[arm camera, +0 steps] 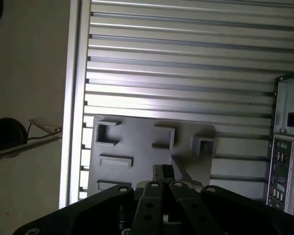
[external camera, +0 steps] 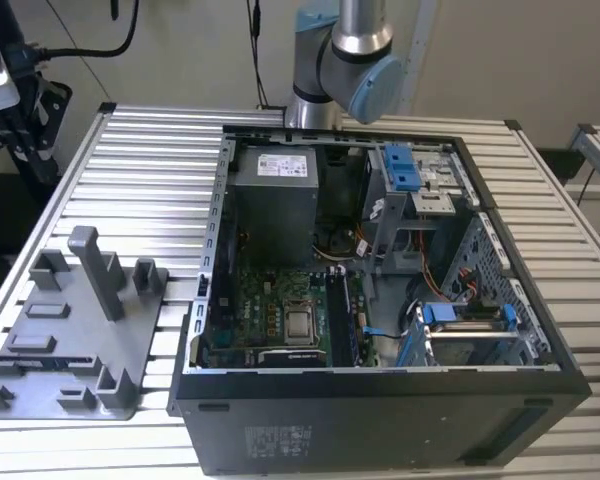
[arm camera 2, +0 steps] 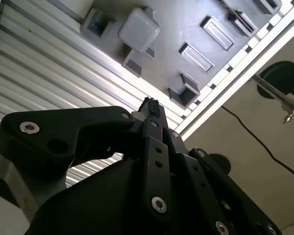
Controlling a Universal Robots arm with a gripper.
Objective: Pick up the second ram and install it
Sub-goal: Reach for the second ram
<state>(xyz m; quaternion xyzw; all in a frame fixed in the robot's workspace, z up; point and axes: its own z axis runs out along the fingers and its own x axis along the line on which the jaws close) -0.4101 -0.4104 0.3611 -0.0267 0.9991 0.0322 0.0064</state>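
Observation:
In the exterior view a long thin dark stick, which looks like the second ram (external camera: 38,360), stands on its long edge in a slot along the near edge of the grey holder tray (external camera: 80,335) on the exterior view's left. In both wrist views my gripper (arm camera: 162,171) (arm camera 2: 151,105) hangs high above that tray (arm camera: 137,142) (arm camera 2: 176,29), its black fingers pressed together with nothing between them. The memory slots (external camera: 348,318) sit on the board inside the open computer case (external camera: 380,410).
The slatted metal table (external camera: 150,150) carries the tray and the case. Inside the case are a power supply (external camera: 272,195), blue-tabbed drive brackets (external camera: 460,320) and cables. The arm's base (external camera: 345,60) stands behind the case. The case's back panel (arm camera: 289,147) is beside the tray.

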